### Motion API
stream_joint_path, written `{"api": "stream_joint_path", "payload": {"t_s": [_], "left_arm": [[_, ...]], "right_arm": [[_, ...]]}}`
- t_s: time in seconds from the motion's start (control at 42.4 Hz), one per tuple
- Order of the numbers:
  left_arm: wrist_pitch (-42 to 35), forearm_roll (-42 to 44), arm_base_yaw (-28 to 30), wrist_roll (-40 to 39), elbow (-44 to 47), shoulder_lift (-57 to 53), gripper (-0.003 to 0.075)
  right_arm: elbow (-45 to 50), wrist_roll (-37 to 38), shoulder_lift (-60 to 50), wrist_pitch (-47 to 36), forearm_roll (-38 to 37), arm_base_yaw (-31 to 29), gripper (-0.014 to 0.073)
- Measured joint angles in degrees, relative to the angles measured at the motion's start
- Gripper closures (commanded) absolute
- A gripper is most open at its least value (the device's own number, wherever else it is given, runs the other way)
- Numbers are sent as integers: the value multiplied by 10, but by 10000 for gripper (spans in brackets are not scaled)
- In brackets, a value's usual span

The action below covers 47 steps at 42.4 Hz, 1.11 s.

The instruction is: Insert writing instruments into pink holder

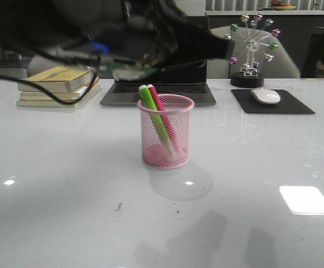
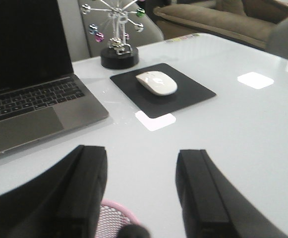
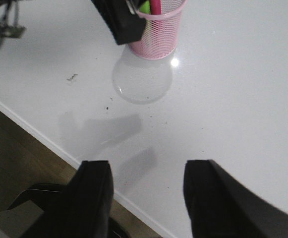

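Pink holder (image 1: 165, 139), 2 pens (image 1: 156, 120) inside, blurred arm (image 1: 95, 33)

No readable text anywhere. Laptop (image 1: 159, 89) keys too blurred to read, book (image 1: 54, 78) covers show no legible title, pens (image 1: 157, 120) carry no visible label.

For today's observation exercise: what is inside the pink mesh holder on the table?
The pink holder contains two markers leaning together: a green marker and a magenta marker. Their tops rise above the rim. The mesh blurs their lower ends, so how they rest on the base is unclear.
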Motion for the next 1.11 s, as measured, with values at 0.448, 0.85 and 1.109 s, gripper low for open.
{"api": "stream_joint_path", "payload": {"t_s": [0.448, 0.85, 1.109], "left_arm": [[583, 103, 67, 7, 0, -306, 328], [742, 170, 98, 7, 99, -524, 328], [770, 211, 98, 3, 189, -666, 328]], "right_arm": [[0, 0, 0, 0, 0, 0, 146], [0, 0, 0, 0, 0, 0, 146], [0, 0, 0, 0, 0, 0, 146]]}}
